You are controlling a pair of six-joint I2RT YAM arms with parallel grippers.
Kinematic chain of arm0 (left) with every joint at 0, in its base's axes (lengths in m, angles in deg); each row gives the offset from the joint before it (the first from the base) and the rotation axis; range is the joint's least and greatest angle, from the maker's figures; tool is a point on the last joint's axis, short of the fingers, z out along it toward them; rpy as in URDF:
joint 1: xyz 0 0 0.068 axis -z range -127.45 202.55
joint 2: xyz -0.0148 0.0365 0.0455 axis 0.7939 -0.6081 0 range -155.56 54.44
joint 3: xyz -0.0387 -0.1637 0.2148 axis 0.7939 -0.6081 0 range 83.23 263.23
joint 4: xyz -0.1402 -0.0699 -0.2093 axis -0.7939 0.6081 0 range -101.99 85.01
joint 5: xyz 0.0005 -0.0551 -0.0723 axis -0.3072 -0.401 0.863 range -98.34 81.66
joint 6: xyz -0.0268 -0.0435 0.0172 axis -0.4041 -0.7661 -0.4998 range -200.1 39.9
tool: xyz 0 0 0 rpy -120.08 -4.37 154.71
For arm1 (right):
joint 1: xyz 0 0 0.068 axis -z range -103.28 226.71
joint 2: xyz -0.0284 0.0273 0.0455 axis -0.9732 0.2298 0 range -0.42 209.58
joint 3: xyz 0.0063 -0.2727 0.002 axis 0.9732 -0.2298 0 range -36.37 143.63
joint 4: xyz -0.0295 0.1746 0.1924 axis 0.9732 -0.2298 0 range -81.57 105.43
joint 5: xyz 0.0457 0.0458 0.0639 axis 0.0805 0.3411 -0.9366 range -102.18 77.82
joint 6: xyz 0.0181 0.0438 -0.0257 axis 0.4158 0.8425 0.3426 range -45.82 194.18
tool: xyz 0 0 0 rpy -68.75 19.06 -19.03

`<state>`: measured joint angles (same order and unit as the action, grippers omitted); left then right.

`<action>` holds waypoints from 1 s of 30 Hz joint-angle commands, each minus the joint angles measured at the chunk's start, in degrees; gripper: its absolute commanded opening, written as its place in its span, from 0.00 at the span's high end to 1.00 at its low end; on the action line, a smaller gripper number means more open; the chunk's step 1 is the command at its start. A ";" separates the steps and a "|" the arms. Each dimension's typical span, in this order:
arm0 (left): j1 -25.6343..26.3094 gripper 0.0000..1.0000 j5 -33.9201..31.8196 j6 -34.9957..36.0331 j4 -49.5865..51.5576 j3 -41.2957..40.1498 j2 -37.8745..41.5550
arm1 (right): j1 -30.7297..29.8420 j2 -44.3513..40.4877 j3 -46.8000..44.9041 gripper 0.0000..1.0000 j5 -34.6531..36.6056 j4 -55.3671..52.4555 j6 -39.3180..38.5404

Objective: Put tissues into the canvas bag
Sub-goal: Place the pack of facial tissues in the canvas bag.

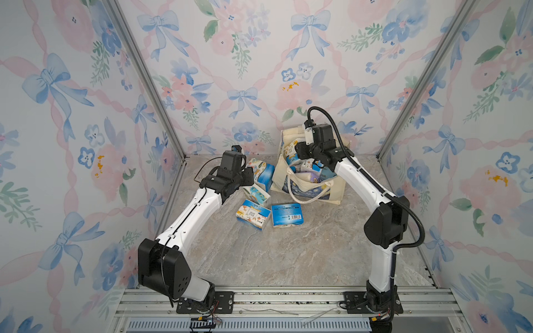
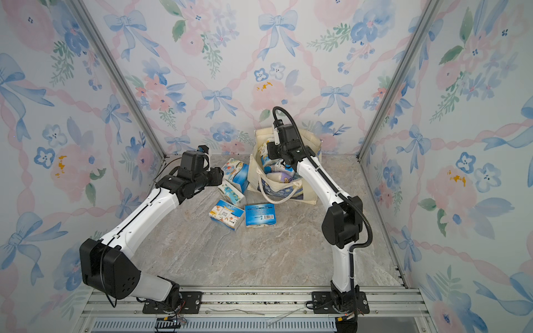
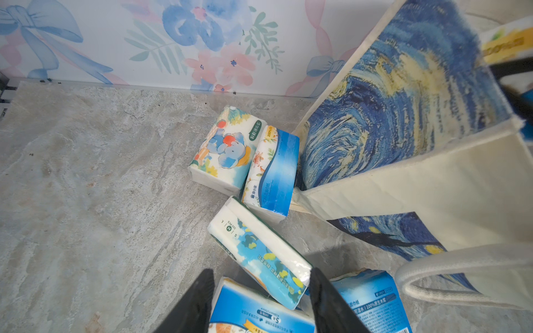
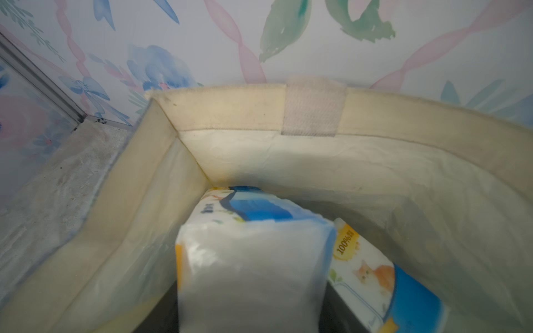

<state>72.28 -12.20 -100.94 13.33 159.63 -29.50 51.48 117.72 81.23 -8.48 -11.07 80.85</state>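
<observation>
The canvas bag stands open at the back of the table, with several tissues inside. My right gripper reaches into it. A white-ended tissue pack sits blurred between its dark fingers, and whether they still press it is unclear. A cat-print pack lies beside it. Several tissue packs lie on the table left of the bag. My left gripper hovers open above them, holding nothing.
The bag's looped handle hangs over its front onto the table. Floral walls close in the back and both sides. The bag's printed side stands close to the right of the loose packs. An aluminium rail runs along the front.
</observation>
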 commanded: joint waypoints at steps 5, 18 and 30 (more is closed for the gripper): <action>-0.30 0.44 -1.64 0.45 -0.65 -0.29 1.25 | 0.34 2.00 6.10 0.24 0.50 -2.15 2.14; -1.25 0.45 -1.97 -0.11 -0.63 -2.37 0.88 | 5.72 -18.87 -13.81 0.14 -7.23 12.87 1.50; -3.04 0.45 0.95 -2.35 -1.86 -5.57 1.57 | -2.01 -39.41 -31.19 0.12 -32.35 12.27 -9.47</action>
<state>69.59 -12.55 -102.06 12.48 155.61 -29.41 53.75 79.65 51.99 -32.61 3.84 76.90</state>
